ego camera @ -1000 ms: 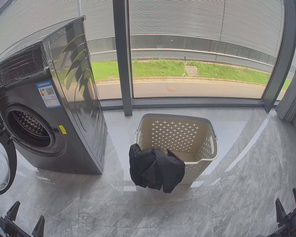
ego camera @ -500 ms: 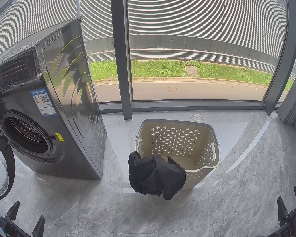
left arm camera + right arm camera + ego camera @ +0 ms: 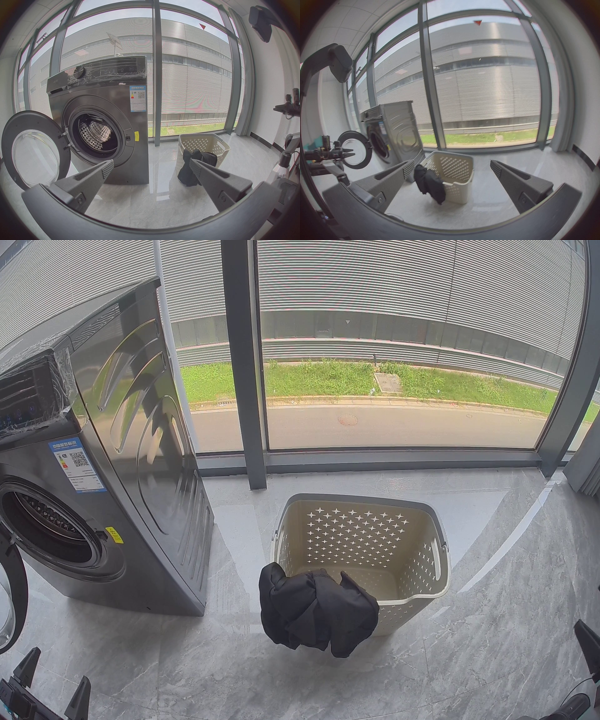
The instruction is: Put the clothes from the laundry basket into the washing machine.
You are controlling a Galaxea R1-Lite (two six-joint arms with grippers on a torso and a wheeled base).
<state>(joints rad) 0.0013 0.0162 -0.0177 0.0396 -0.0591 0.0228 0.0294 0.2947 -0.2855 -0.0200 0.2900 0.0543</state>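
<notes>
The left gripper (image 3: 150,162) has its jaws spread wide with nothing between them, and it hangs low over the grey stone floor (image 3: 312,677) at the robot's near left. The right gripper (image 3: 451,162) is likewise released and empty, at the near right. Both are well apart from the clothes.

Ahead of them, a black garment (image 3: 315,612) lies bunched over the near-left corner of the cream laundry basket (image 3: 362,497). Most of it hangs down the outside wall and only part falls inside. No other clothes can be made out in the basket. To the left of the basket stands the grey front-loading washing machine (image 3: 144,446). Its round door (image 3: 31,150) is swung fully open and its drum opening (image 3: 97,134) is unobstructed.

The step in hand looks like the approach for the first grasp. The thick fold resting on the rim is probably the best place to grip, taken from above with the jaws closing across the bunch rather than along it. The right arm appears the better placed for this, since the left is nearer the machine. A straight lift would free the hanging part before any sideways swing. The light basket could tip if the cloth drags on its rim. The carry should then pass clear of the open door.
</notes>
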